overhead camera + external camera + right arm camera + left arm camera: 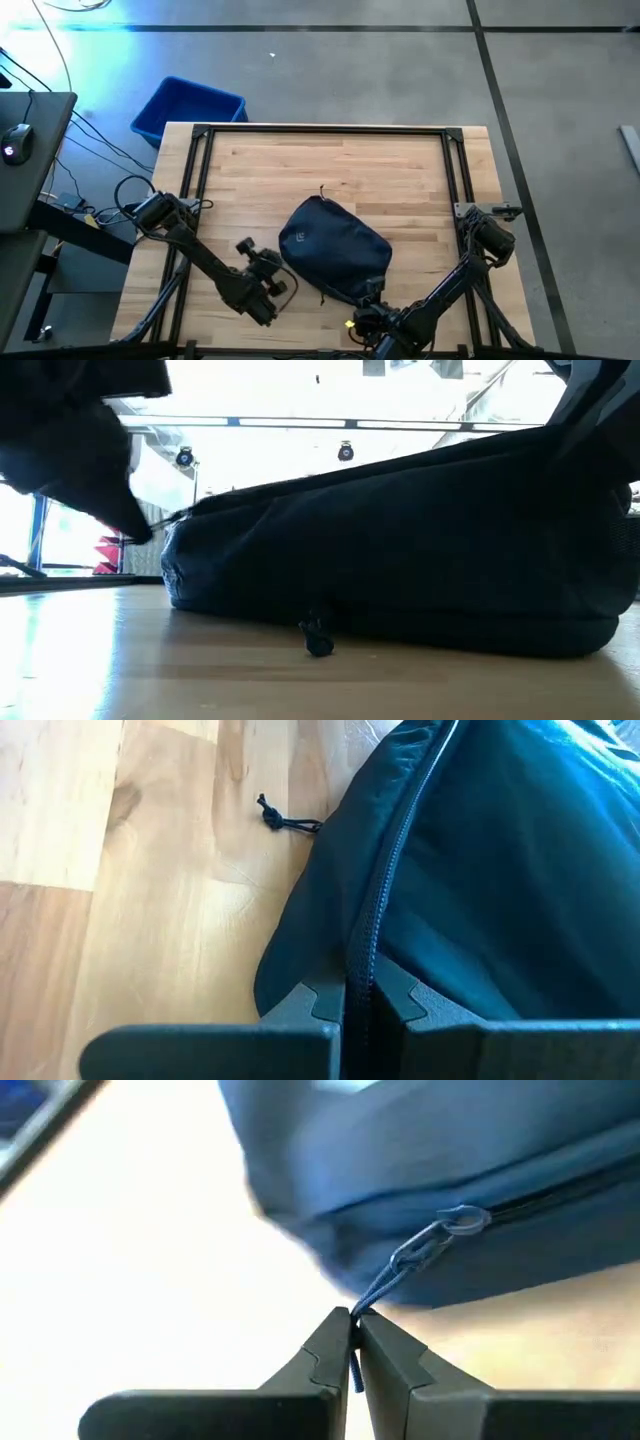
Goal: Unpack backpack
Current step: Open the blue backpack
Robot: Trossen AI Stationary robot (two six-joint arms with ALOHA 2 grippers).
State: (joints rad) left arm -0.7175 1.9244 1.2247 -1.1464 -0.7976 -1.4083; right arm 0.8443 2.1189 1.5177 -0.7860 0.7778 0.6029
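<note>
Backpack [335, 248], dark navy soft fabric, lies flat on the wooden table [330, 165], slightly toward the near edge and between the two arms. Zipper closed along the seam visible in both wrist views; nothing unpacked yet.

Left gripper [352, 1325]: at the bag's left side, fingers pressed together on the thin zipper pull cord [375, 1295]. The cord runs taut up to the metal slider ring [462, 1220] on the zipper track. Judgement: this is the opening step, with the pull in hand.

Right gripper [360, 985]: at the bag's near right corner, fingers pinched together on the fabric beside the zipper line [395, 850]. Appears to serve as the anchor. A second knotted pull cord [285, 818] lies loose on the table just beside the bag.

Handling, judged:
- Fabric is limp and sags over its contents; it folds rather than resists. Will bunch if the zipper is pulled without a counter-hold.
- Bag likely light enough to slide on the smooth wood, so the anchor grip matters.
- Cord is thin and could slip out of the fingers under a jerk; a steady pull along the track line is safer.
- Best holds: pull cord for opening; a seam fold or corner for bracing.

Markings: small white logo [299, 238] on the top face, too small to read. No other writing legible.

Blue plastic bin [188, 108] sits on the floor beyond the table's far left corner.
</note>
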